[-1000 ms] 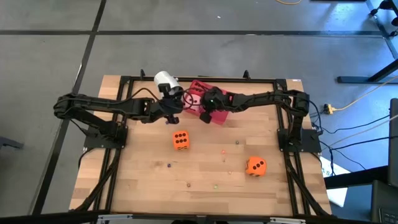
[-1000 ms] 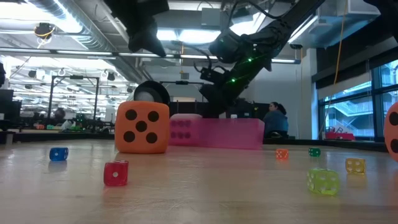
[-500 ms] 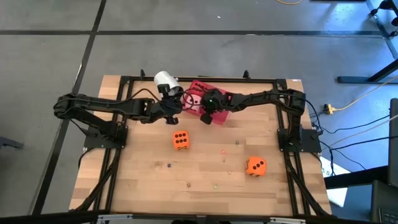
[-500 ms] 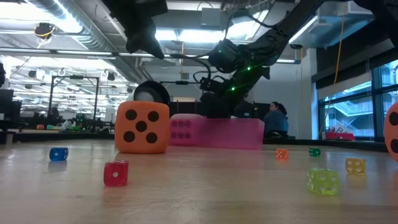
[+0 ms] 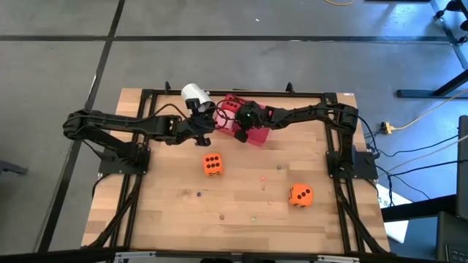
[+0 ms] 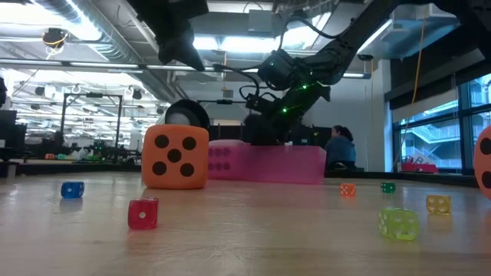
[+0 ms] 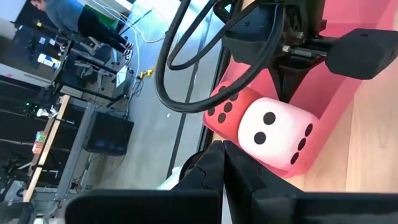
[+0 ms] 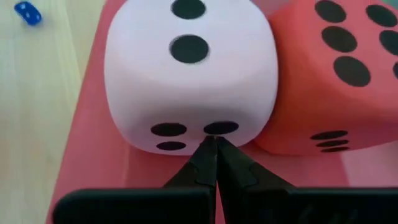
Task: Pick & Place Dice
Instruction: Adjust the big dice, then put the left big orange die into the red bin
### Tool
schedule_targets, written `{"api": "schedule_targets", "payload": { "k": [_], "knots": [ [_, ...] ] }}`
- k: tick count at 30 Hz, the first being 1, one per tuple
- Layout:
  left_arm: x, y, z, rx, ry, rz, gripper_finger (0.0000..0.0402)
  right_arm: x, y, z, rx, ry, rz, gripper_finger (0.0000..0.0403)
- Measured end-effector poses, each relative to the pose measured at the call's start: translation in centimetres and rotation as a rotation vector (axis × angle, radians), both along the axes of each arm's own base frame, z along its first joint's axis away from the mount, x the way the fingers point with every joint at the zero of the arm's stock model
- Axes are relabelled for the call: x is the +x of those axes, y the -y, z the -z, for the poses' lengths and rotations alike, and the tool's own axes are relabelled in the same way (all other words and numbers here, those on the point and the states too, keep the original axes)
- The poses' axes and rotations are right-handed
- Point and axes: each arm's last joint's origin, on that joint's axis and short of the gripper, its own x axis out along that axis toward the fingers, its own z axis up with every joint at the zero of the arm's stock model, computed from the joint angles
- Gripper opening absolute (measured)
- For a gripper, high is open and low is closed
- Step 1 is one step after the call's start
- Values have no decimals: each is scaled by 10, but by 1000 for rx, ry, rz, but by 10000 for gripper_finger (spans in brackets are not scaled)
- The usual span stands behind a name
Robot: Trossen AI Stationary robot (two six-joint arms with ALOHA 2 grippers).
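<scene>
The pink die (image 8: 186,68) and the red die (image 8: 339,62) sit side by side in the red-pink tray (image 5: 252,135) at the table's far middle. My right gripper (image 8: 211,144), shut, hangs over the tray with its tips at the pink die's side face. My left gripper (image 7: 222,149), shut, hovers just left of the tray (image 7: 348,99), pointing at both dice. One orange die (image 5: 213,164) rests on the table near the middle. The other orange die (image 5: 300,195) rests toward the near right. The white cup (image 5: 194,93) lies behind the left gripper. My right gripper's shut fingertips stand against the pink die's side face near its lower edge (image 8: 208,129), coming slanting down from the table's right. Whether they touch it, I cannot tell. The die sits in the tray beside the red one.
Small hard dice are scattered on the wooden table: blue (image 6: 72,189), red (image 6: 143,214), yellow-green (image 6: 398,223), yellow (image 6: 438,203) and others. The black frame rails run along the table's left, right and far sides. A person sits in the room beyond.
My right gripper has moved a little toward the table's left and down, lower over the tray and the dice in it. The dice and the left arm have kept still.
</scene>
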Motion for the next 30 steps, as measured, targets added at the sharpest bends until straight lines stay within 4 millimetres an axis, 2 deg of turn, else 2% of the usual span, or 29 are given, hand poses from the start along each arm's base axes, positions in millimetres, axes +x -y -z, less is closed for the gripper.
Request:
{"api": "schedule_targets", "payload": {
  "k": [9,17,21,27,30],
  "knots": [
    [2,2,1,-89,39,60,3,5,1,-6,-30,72,-9,2],
    [4,6,3,-215,73,152,3,-3,-5,2,7,-54,-7,2],
    [4,7,4,-247,69,189,3,-5,-12,-3,-63,-98,37,2],
    [4,7,4,-259,74,192,4,-11,-26,-34,-177,-107,53,2],
    [4,7,4,-259,76,187,4,-19,-35,-59,-192,-86,34,2]
  ]
}}
